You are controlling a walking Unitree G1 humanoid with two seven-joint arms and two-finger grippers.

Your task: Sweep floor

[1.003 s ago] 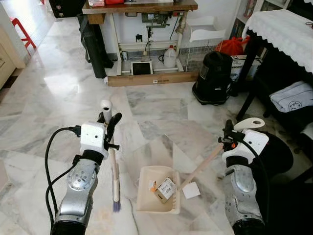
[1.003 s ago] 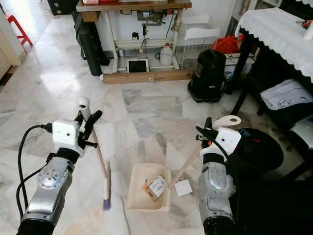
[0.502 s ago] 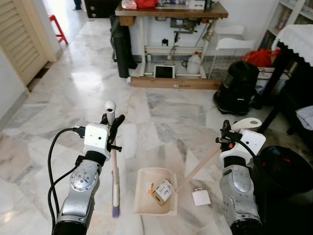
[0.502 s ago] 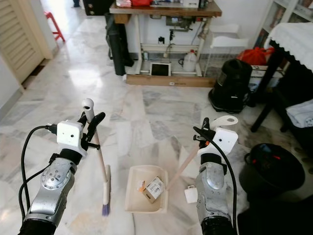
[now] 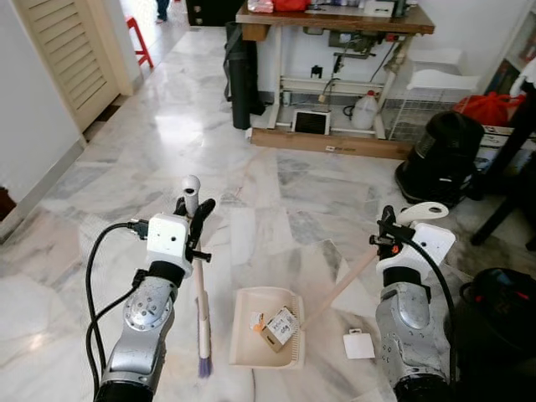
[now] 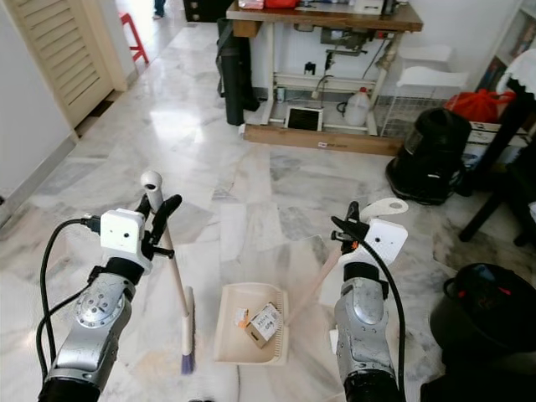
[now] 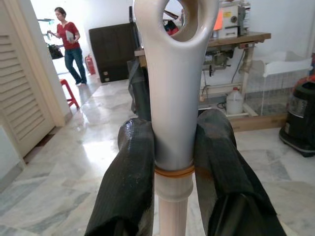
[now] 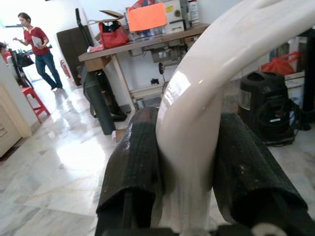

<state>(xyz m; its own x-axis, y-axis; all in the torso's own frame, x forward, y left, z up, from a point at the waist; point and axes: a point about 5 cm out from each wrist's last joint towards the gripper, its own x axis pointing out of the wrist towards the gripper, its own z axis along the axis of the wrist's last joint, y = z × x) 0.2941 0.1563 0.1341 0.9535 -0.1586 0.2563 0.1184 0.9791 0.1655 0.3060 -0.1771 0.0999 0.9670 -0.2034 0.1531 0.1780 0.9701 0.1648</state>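
Left tool [image 5: 194, 216] pinches a white-handled purple-bristled broom [image 5: 201, 310]; right tool [image 5: 388, 233] pinches the cream plastic dustpan [image 5: 266, 339] handle (holding what looks like cardboard scraps).

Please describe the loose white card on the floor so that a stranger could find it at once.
Start at the cream dustpan between the two arms. Beside it, just short of the right arm, a small white card lies flat on the marble. Unlike the scraps, it is outside the pan.

A glossy grey-veined marble floor [image 5: 151, 159] reflects bright daylight. At the far wall stands a wooden-topped sewing table [image 5: 335, 21] on a white frame, a black cylindrical vacuum cleaner [image 5: 442, 157] beside it, and a cream louvred door [image 5: 71, 50] left.
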